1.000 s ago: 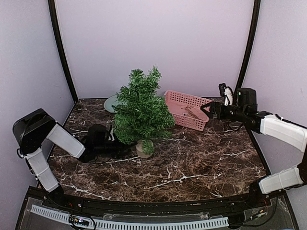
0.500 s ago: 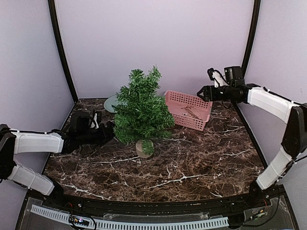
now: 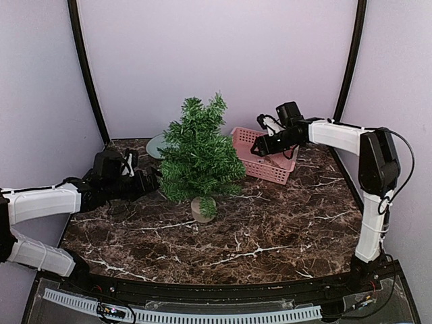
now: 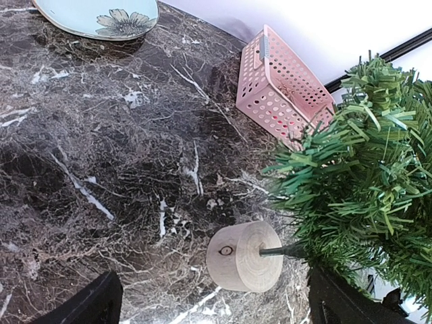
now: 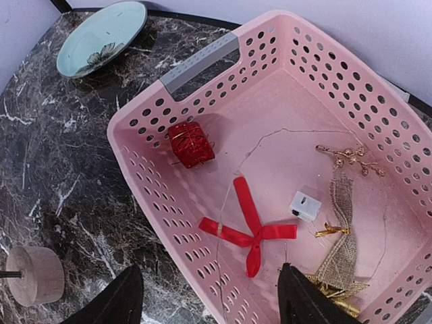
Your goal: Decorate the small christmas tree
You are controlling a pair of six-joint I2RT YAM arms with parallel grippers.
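Right gripper was coming down partly open and empty over the pink basket, so you looked mid-pick: next needed a drop onto the red bow, then close.

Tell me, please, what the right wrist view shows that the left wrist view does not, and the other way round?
Only the right wrist view looks into the pink basket: a red bow, a small red gift box, a small white box, a burlap ribbon and a gold sprig lie inside. Only the left wrist view shows the green branches of the small christmas tree. Both show the basket, the tree's wooden base, the flowered plate and the marble table.
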